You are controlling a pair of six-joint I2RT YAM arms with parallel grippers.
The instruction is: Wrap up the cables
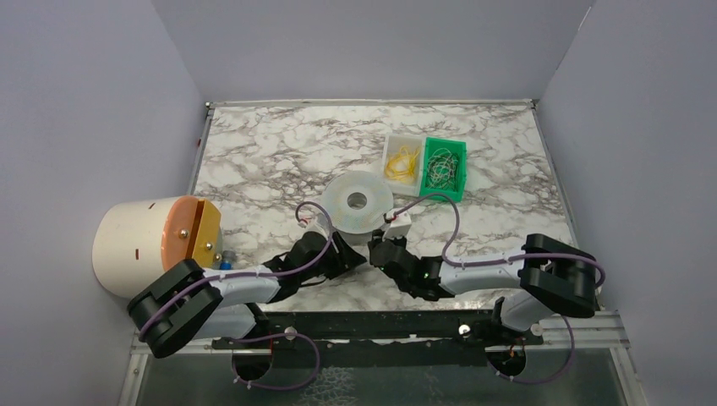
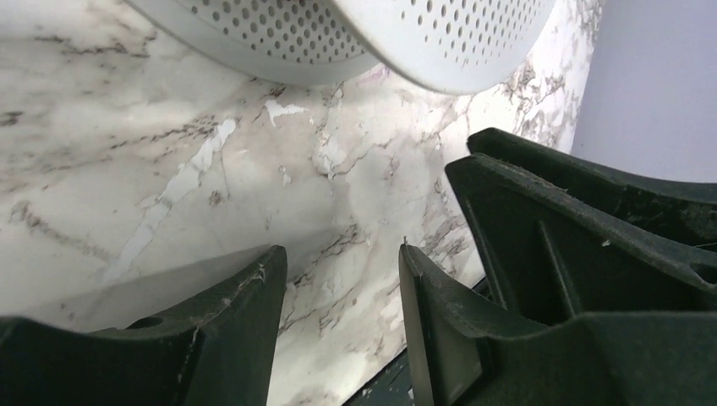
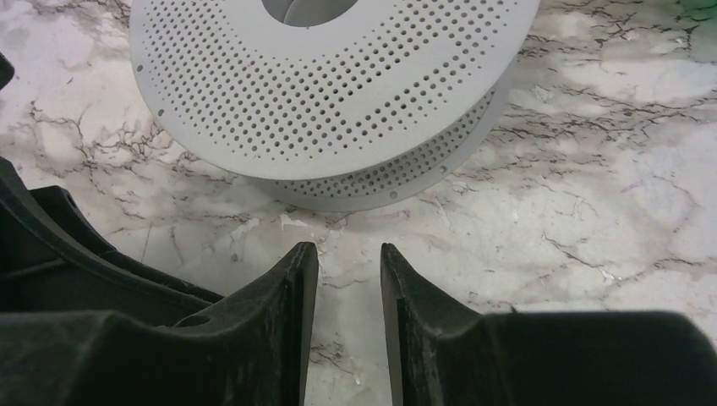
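Left wrist view: the left pincer (image 2: 342, 254) stands apart, empty, above bare surface (image 2: 127, 152), spool (image 2: 423, 42) just ahead. The right pincer (image 3: 342, 249), apart too, crowds in beside it. Two bins (image 1: 446, 145) sit beyond, a drum (image 1: 139, 245) near the left edge. The red wire I cannot spot.

Marble bench (image 1: 270, 161): perforated grey spool (image 1: 338, 203) flat near the middle, the right gripper's white camera housing just beside it, white bin (image 1: 391, 148) and green bin (image 1: 457, 149) touching, further back.

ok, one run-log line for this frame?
left gripper: open, empty | right gripper: open, empty | both low, by the spool, near side | red wire: not visible
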